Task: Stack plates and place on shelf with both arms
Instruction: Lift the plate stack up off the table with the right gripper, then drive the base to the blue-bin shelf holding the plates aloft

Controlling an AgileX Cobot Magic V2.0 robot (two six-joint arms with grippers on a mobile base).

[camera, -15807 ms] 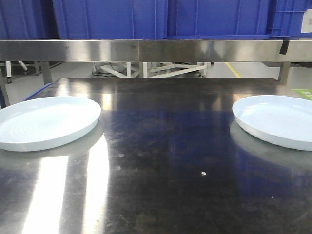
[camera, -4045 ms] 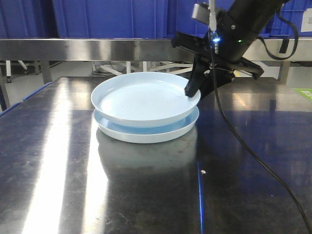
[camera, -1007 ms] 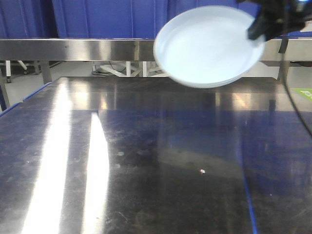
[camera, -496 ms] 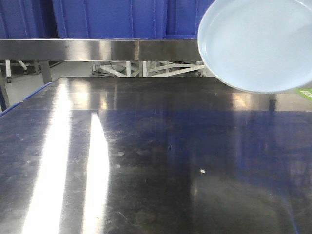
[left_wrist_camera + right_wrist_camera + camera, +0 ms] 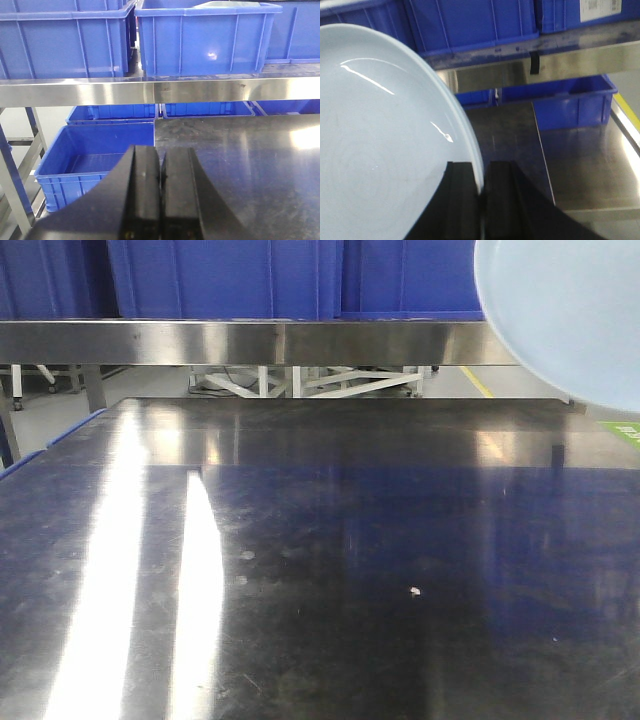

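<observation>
The plates (image 5: 570, 310) hang in the air at the top right of the front view, tilted, partly cut off by the frame; only one pale bluish-white disc shows, so I cannot tell the two apart. In the right wrist view the plates (image 5: 380, 150) fill the left half, and my right gripper (image 5: 482, 190) is shut on their rim. The shelf (image 5: 250, 342) runs as a steel rail across the back, also seen as the shelf (image 5: 560, 65) behind the plates. My left gripper (image 5: 161, 170) is shut with nothing in it, off the table's left edge, facing the shelf (image 5: 150, 91).
Big blue crates (image 5: 205, 37) stand on the shelf. Another blue crate (image 5: 95, 165) sits low beside the table's left end. The dark steel tabletop (image 5: 320, 570) carries a small white speck (image 5: 415, 592). More blue crates (image 5: 470, 22) line the shelf on the right side.
The plates have risen from the table and swung right in the right gripper, now half out of the front view. The right arm is no longer in that view.
</observation>
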